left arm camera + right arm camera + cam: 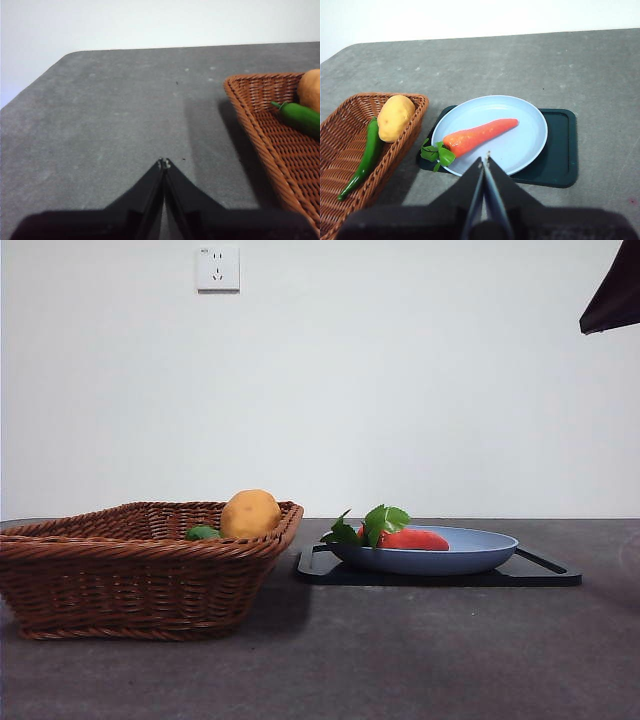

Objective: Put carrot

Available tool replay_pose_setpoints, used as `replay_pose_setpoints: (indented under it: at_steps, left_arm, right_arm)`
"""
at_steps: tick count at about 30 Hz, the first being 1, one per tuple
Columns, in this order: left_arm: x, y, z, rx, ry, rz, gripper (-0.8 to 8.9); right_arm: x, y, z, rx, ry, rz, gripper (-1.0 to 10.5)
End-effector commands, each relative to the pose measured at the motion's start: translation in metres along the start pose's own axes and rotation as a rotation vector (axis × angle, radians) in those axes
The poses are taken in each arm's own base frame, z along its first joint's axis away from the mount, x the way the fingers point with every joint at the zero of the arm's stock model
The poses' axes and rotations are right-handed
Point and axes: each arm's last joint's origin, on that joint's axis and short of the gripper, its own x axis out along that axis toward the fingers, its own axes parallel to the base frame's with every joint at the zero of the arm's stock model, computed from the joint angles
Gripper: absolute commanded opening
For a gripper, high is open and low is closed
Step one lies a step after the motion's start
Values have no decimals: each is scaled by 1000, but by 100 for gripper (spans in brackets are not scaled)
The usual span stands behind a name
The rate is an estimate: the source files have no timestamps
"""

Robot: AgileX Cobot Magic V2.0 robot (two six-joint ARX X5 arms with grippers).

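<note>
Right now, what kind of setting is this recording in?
Probably a lab tabletop staged as a kitchen: a grey table against a bare white wall with an outlet, a wicker basket of vegetables, and a carrot on a blue plate.

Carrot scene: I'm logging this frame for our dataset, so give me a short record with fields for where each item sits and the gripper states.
carrot: lying on the blue plate, leaves toward the basket
blue plate: on the dark tray
basket: beside the tray, holds the potato and the green pepper
left gripper: shut, over bare table near the basket
right gripper: shut, high up, clear of the plate, holding nothing
</note>
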Motion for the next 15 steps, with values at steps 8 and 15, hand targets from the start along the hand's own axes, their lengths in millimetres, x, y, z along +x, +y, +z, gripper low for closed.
replay_pose_setpoints:
  at_steps: [8,15]
  left_arm:
    - [1,0,-1,-2,-15,7,8]
    - [1,0,-1,-2,-15,7,8]
  right_arm:
    - [-1,2,3,16,-15,7,3]
    - [-1,2,3,16,-15,7,3]
